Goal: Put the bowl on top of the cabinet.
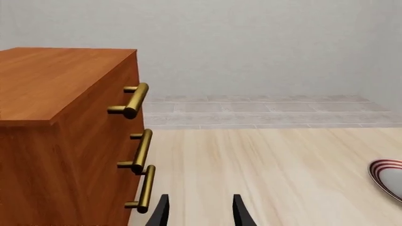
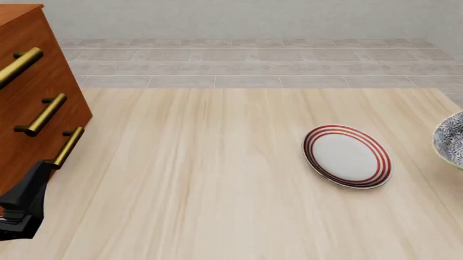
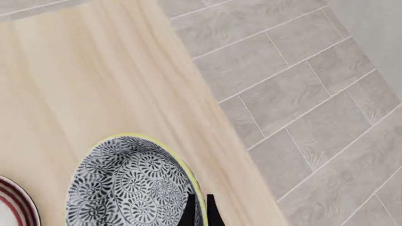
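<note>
Pale wood grain runs across my table (image 2: 217, 179), with grey floor tiles (image 2: 246, 65) and a light wall beyond its far edge.

My right tool (image 3: 199, 213) shows only in its own wrist view: two dark fingers drawn close together, pinched on the yellowish rim of the bowl (image 3: 125, 188), one fingertip inside the patterned wall and one outside. From the front camera only a slice of that bowl (image 2: 450, 138) appears, cut off by the frame at 3 o'clock, near the table's right edge.

My left tool (image 1: 199, 212) hangs with its two fingers apart and nothing between them, just beside the lowest brass handle (image 1: 146, 188) of the cabinet (image 1: 56, 141). In the front view the cabinet (image 2: 29, 103) fills the 9 o'clock side, well apart from the bowl.

Between them, toward 4 o'clock of the table's middle, lies a white plate (image 2: 347, 157) with red rings, near the bowl but not touching it.
</note>
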Robot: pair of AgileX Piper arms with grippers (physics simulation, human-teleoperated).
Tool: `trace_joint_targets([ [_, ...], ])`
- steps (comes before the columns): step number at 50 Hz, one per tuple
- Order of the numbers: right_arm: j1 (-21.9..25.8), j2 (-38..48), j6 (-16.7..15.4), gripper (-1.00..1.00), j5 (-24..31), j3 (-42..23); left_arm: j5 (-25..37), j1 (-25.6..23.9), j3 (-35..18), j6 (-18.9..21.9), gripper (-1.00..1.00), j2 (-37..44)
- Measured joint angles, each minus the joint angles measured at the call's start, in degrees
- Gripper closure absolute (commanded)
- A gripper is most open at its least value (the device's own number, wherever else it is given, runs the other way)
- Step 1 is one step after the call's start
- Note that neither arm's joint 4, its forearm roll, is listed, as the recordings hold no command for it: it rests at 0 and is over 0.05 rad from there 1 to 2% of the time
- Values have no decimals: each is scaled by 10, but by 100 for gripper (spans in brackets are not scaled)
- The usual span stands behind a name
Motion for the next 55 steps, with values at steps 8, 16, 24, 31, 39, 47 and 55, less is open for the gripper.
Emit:
trace_joint_targets([
  [8, 16, -49, 14, 100, 12, 5, 3, 2, 0, 0, -100, -3],
  [16, 39, -101, 40, 100, 17, 13, 4, 3, 0, 1, -100, -3],
  [24, 76, -145, 68, 100, 19, 28, 4, 3, 0, 5, -100, -2],
  [31, 117, -182, 91, 100, 23, 43, 7, 2, -2, 7, -100, -4],
  [39, 166, -220, 112, 100, 28, 56, 17, 0, -7, 8, -100, -11],
  [47, 215, -241, 128, 100, 29, 61, 31, -1, -18, 10, -100, -15],
  [55, 264, -251, 138, 100, 28, 59, 41, 0, -25, 12, -100, -19],
])
